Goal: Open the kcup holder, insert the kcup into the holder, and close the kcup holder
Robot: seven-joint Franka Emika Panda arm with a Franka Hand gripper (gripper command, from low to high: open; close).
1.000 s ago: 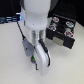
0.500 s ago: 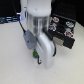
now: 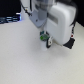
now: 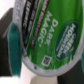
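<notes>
And here we are, the white arm (image 3: 60, 20) is reaching down over the pale desk (image 3: 20, 60), and the hand (image 3: 46, 39) is sitting low, just above the desk surface. The hand is clamping the kcup (image 3: 44, 35), the green of its top peeking out between the fingers at the low end of the arm in the exterior view. The pod is riding in the hand, near the middle of that view; whether it is touching the desk is too blurred to call.

Over to the wrist view, and the kcup (image 4: 42, 35) is filling almost the whole picture. Its green foil lid is facing the camera, tilted, and the white lettering is reading "DARK MAGIC" in bold capitals. Next to it a round badge is showing "GREEN MOUNTAIN" across its middle, with smaller print beside it that is too blurred to make out. A small square code mark is sitting near the lid's silver edge, and the whitish rim of the pod is curving beneath. A dark teal finger (image 4: 14, 47) is pressing against the pod's side.

Back in the exterior view, the kcup holder (image 3: 71, 40) is showing as a dark box behind the arm toward the exterior view's right, mostly hidden, right beside the pod.
</notes>
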